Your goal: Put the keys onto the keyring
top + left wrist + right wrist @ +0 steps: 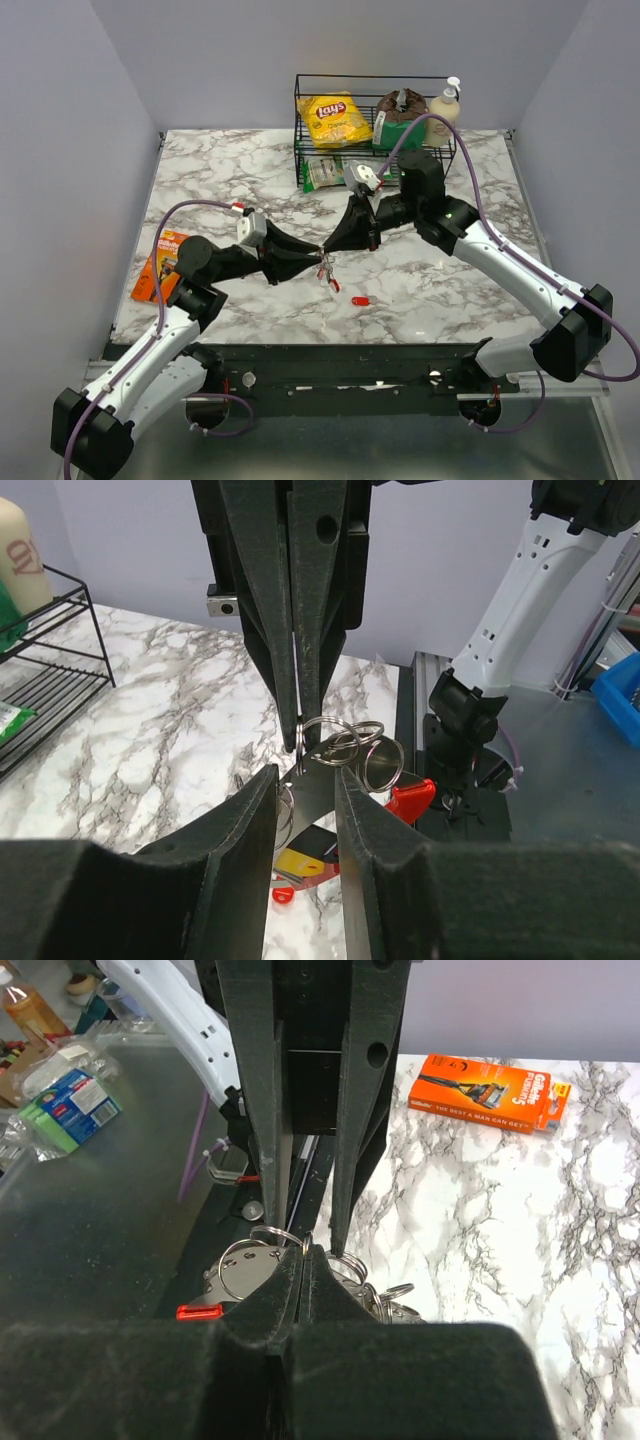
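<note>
Dead centre of the top view, the right gripper (297, 742) is clamped on the keyring (345, 742). The left gripper (305, 785) sits just to the left, fingers apart. The keys (326, 272) dangle below, over the surface (220, 180).

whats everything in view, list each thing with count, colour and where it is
table: one, white-grey marble, under everything
wire rack: one, black, table's far edge
chip bag: one, yellow, in the rack
bottle: one, cream, rack's right end
green packet: one, green-white, rack's lower tier
razor pack: one, orange, table's left edge
red tag: one, red, alone on table
keyring: several silvery rings, mid-air at the right jaws' tips
keys: count unclear, red tags, hanging under rings
left arm: one, white-black, jaws apart by the rings
right arm: one, white-black, jaws shut on the keyring
</note>
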